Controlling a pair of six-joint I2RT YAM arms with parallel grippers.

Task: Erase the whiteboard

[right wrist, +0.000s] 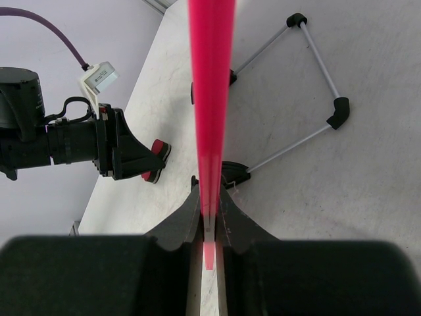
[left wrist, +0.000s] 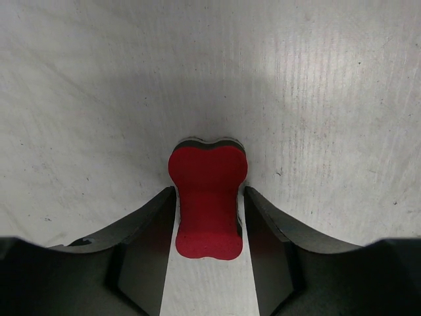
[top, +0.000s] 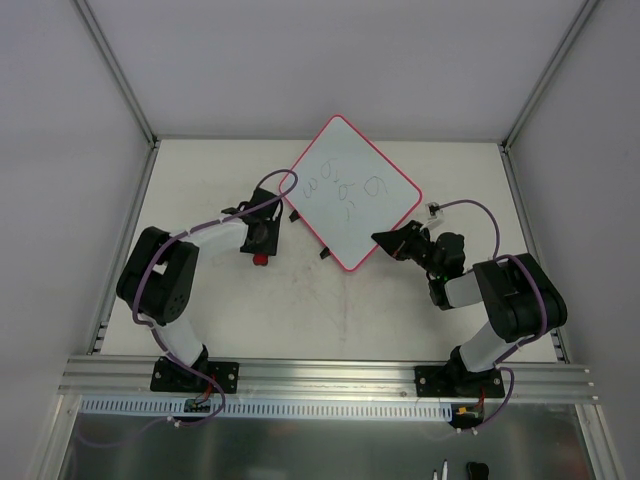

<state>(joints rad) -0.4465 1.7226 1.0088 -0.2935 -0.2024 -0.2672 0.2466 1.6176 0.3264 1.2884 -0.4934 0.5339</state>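
Note:
The whiteboard (top: 350, 190) stands as a diamond at the table's middle back, white with a pink-red rim and dark scribbles. My right gripper (top: 388, 243) is shut on its lower right edge. In the right wrist view the rim (right wrist: 210, 99) shows edge-on, pinched between the jaws of that gripper (right wrist: 209, 197). A small red eraser (top: 261, 260) lies on the table left of the board. My left gripper (top: 262, 248) is lowered over it. In the left wrist view that gripper (left wrist: 210, 194) is open, its jaws on either side of the eraser (left wrist: 207, 197) with thin gaps.
A wire stand with black corner pieces (right wrist: 316, 99) lies on the table under the board. Two black clips (top: 325, 253) sit on the board's lower left edge. White walls with metal posts enclose the table. The left arm (right wrist: 72, 141) shows in the right wrist view.

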